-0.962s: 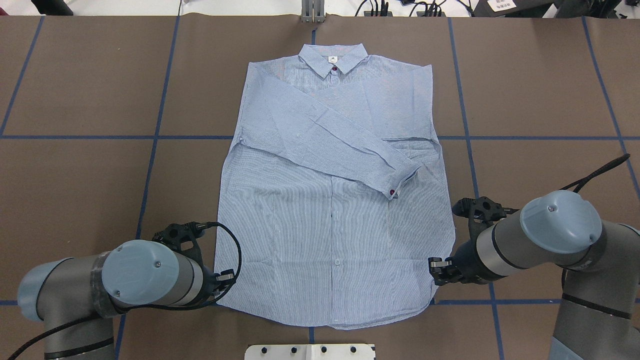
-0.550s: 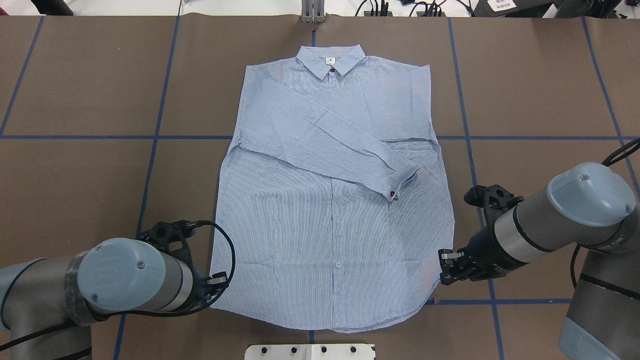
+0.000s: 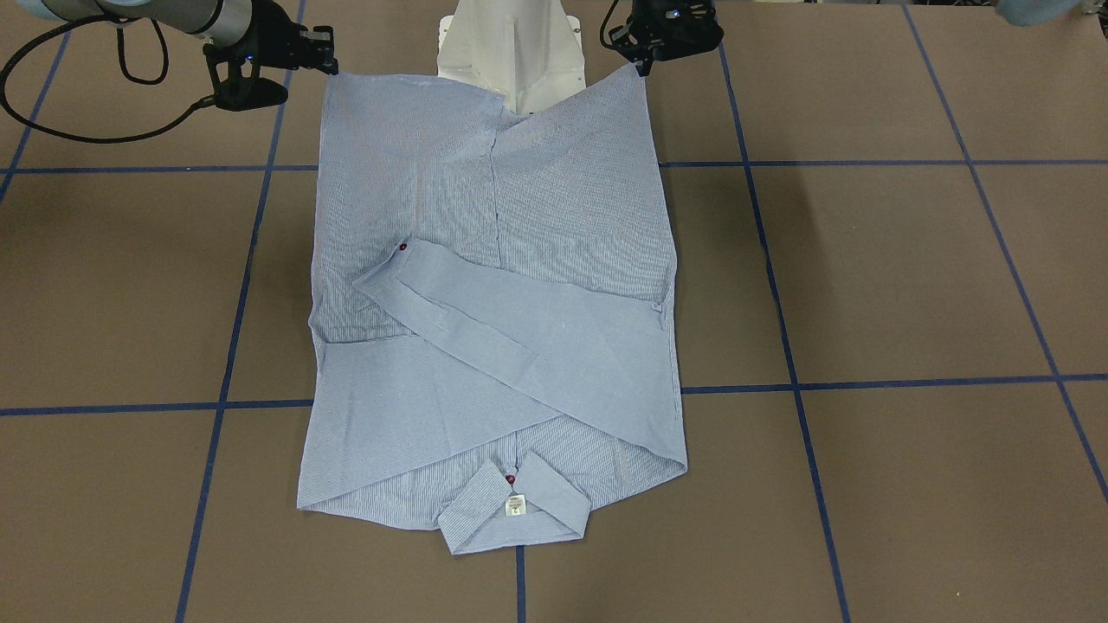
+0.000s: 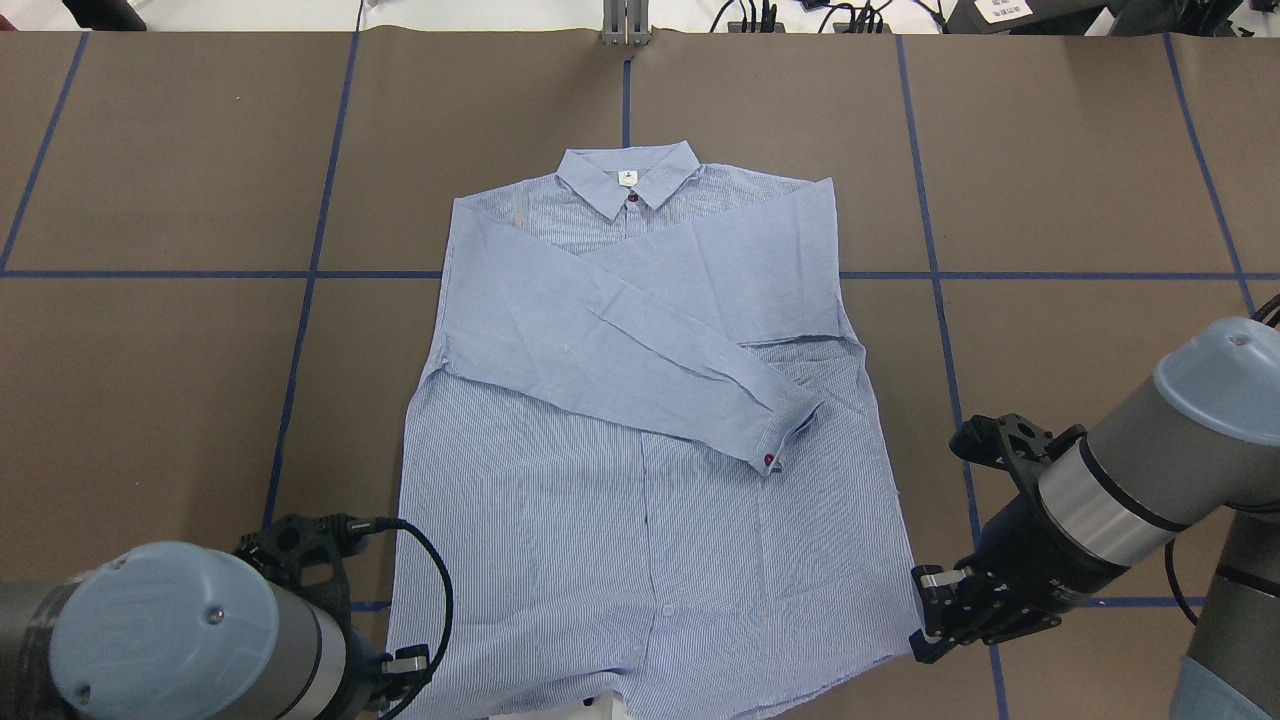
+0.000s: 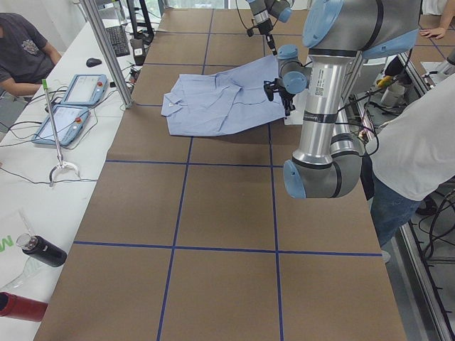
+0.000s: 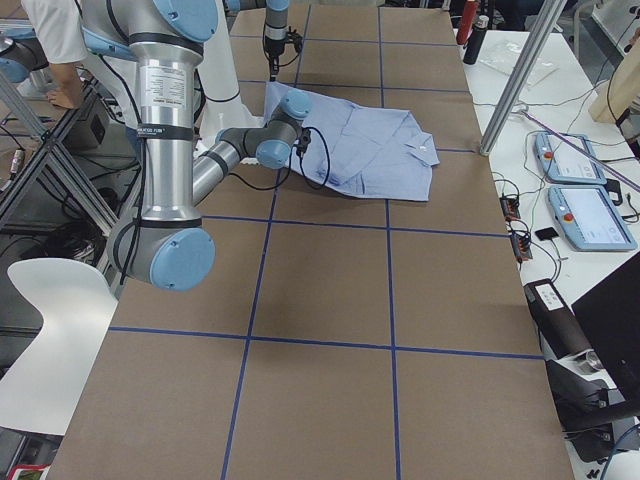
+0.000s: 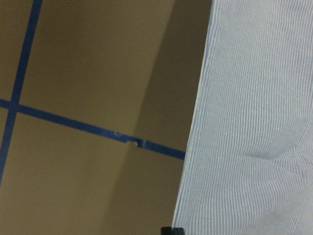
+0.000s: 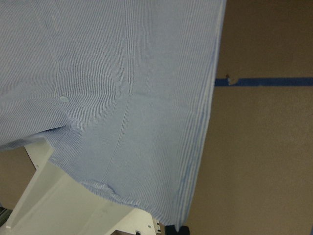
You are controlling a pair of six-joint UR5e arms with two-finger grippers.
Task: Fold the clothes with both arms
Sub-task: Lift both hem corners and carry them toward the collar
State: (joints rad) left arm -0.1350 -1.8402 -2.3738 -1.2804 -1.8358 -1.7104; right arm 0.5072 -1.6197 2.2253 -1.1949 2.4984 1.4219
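The light blue striped shirt [image 4: 620, 420] lies front up on the brown table, collar [image 4: 628, 178] at the far side, both sleeves folded across the chest. My left gripper [image 4: 410, 662] is shut on the near left hem corner. My right gripper [image 4: 925, 625] is shut on the near right hem corner. In the front-facing view the shirt [image 3: 493, 303] is stretched between the left gripper [image 3: 645, 56] and the right gripper [image 3: 322, 52], with its hem lifted over the white pedestal [image 3: 511, 43]. The wrist views show the shirt's edges [image 7: 254, 122] [image 8: 122, 88] hanging from the fingers.
Blue tape lines [image 4: 300, 330] grid the brown table. The pedestal [image 8: 63, 205] sits just under the hem. A side bench holds tablets [image 5: 78, 89] and bottles [image 5: 43, 250]. A person [image 5: 419, 142] stands behind the robot.
Both grippers have pulled back toward the robot, dragging the whole shirt nearer. The collar has slid nearer and the hem now reaches over the pedestal.
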